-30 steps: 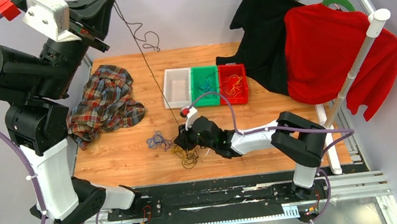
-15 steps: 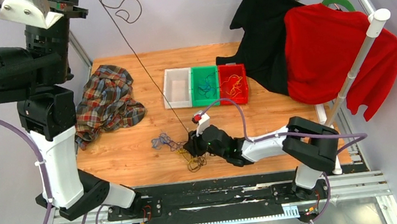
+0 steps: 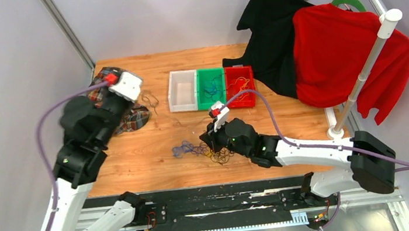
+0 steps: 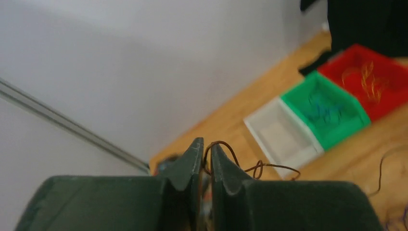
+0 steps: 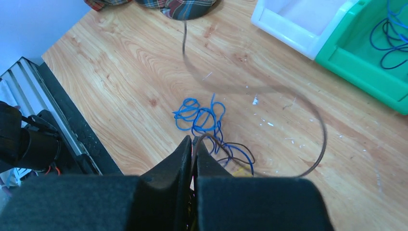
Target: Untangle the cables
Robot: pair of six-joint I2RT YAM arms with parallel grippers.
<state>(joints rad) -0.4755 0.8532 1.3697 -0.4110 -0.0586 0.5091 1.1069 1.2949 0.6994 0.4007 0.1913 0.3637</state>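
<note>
Risk | left gripper [image 4: 204, 156] opening, right gripper [image 5: 193, 147] clamped on thin dark-brown wire [image 5: 250, 89] | pulling could cinch blue-yellow wire tangle [image 3: 200, 150], frame centre

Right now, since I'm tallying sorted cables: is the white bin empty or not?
Empty: the white bin shows only bare floor, while the green bin and the red bin each hold cables.

The pale wooden tabletop [image 5: 120, 62] is smooth with visible grain; the crumpled plaid shirt [image 5: 192, 6] is soft woven cloth. The white bin [image 5: 308, 14], green bin [image 5: 351, 65] and red bin [image 4: 353, 55] are glossy moulded plastic; the thin tangled cables [image 5: 202, 115] look smooth-coated, and the dark fingers of the left gripper [image 4: 203, 147] and right gripper [image 5: 192, 142] are matt.
</note>
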